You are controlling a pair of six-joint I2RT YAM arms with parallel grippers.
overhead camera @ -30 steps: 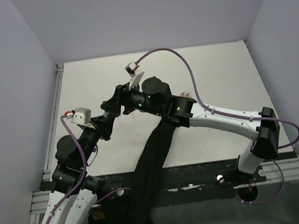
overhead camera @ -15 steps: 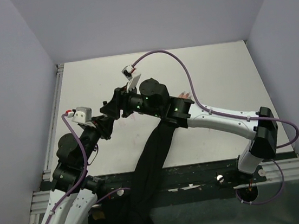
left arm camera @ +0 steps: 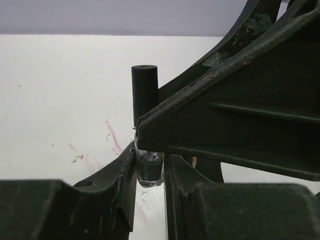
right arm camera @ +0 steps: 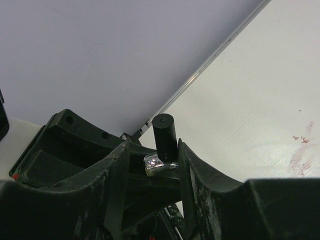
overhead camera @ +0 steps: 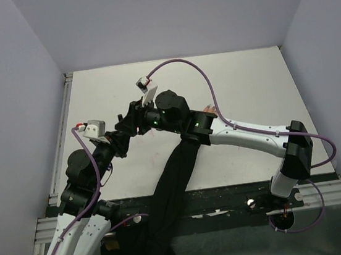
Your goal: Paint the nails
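Both hands meet over the white desk (overhead camera: 252, 80), left of middle. The long black sleeve (overhead camera: 173, 177) trails off the near edge. My left hand (overhead camera: 124, 138) pinches the small dark bottle (left arm camera: 149, 172) by its glass body. My right hand (right arm camera: 152, 152) straddles the cap (right arm camera: 164, 131), can't tell if it's clamped. The nails (overhead camera: 208, 107) just peek out behind my right arm (overhead camera: 252, 135).

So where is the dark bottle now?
In the left wrist view, the bottle stands upright between the fingers of the left gripper, the right gripper around its cap.
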